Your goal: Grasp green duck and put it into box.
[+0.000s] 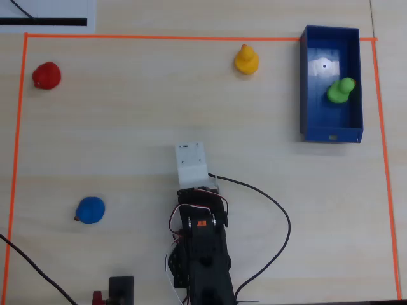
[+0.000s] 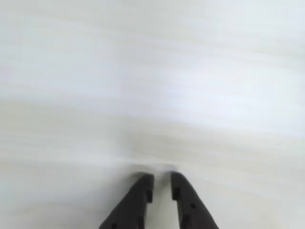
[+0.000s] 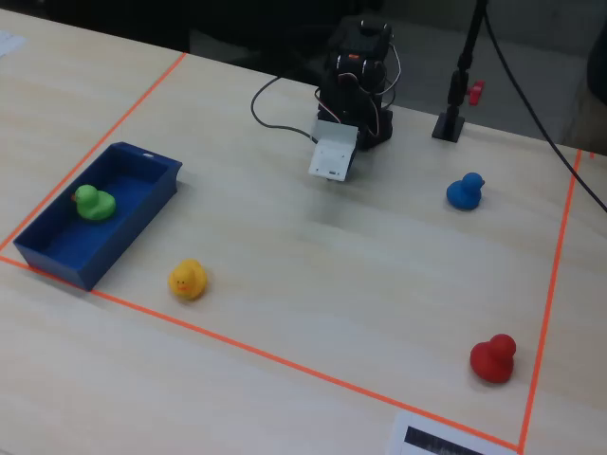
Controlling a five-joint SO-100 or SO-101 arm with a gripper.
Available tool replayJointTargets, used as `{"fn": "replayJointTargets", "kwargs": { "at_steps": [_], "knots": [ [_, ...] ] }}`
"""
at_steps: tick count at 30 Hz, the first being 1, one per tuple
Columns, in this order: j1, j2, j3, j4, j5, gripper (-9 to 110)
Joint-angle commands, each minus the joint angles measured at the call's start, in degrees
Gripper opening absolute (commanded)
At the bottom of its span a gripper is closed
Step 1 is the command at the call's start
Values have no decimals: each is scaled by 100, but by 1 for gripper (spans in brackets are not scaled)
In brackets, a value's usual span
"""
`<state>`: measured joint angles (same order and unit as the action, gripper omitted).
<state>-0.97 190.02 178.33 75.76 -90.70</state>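
- Since the green duck [image 1: 340,90] already sits inside the box [image 1: 304,89], resting on its blue floor toward one end, you have little left to lose here; judge the placing as done.
- Your gripper [image 2: 162,180] holds nothing: in the wrist view the two dark fingertips stand almost together with a thin gap, over bare table [image 2: 152,71].
- If you swing the arm [image 1: 202,235] out again toward the box, you could clip a wall and shove it across the orange tape line [image 1: 159,37], or tip the duck out.
- Watch the black cable [image 1: 273,210] looping beside the base; a wide sweep might snag it.
- The yellow duck [image 1: 246,59], blue duck [image 1: 90,210] and red duck [image 1: 46,75] lie well apart from the arm, so only a needless reach would disturb them.
- The wrist view is blurred, so don't rely on it for fine height above the table.
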Motion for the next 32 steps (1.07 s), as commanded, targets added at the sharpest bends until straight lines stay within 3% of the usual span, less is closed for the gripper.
{"fn": "replayJointTargets", "kwargs": {
  "at_steps": [1, 32],
  "knots": [
    [26, -35, -9, 149, 0, 2],
    [-53, -26, -9, 141, 0, 2]
  ]
}}
